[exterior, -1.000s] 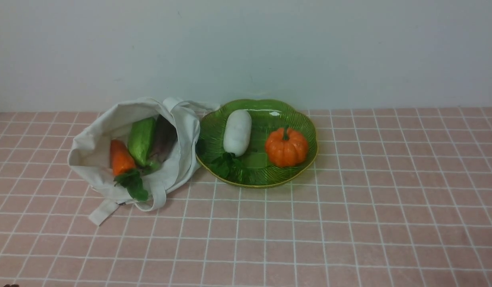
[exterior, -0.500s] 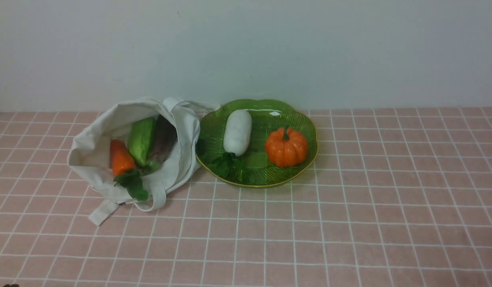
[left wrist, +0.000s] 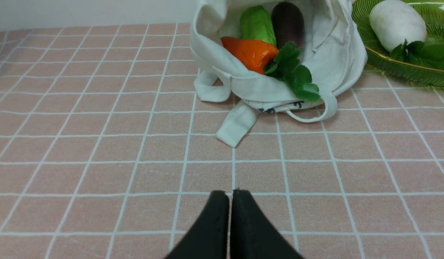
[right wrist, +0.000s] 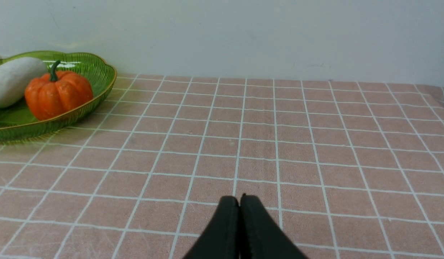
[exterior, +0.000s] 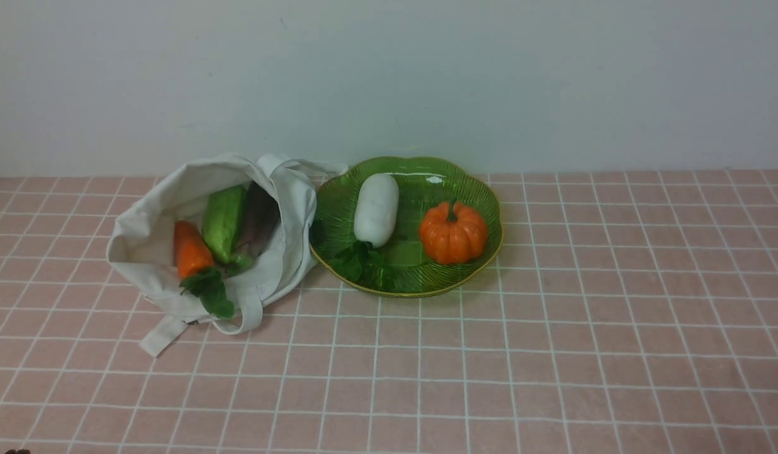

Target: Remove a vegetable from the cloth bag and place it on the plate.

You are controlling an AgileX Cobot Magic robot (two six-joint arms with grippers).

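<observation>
The white radish (exterior: 376, 209) with dark green leaves lies on the green glass plate (exterior: 477, 189), left of an orange pumpkin (exterior: 452, 232). It also shows in the left wrist view (left wrist: 394, 22) and the right wrist view (right wrist: 11, 81). The off-white cloth bag (exterior: 149, 246) lies open left of the plate, holding an orange carrot (exterior: 191, 250), a green cucumber (exterior: 224, 222) and a dark eggplant (left wrist: 287, 22). My left gripper (left wrist: 230, 194) is shut and empty, low over the table in front of the bag. My right gripper (right wrist: 239, 198) is shut and empty, right of the plate. Neither gripper shows in the front view.
A pink tablecloth with a white grid (exterior: 553, 353) covers the table. A pale wall (exterior: 389, 75) stands close behind the bag and plate. The bag's strap handles (exterior: 165, 334) trail toward the table's front.
</observation>
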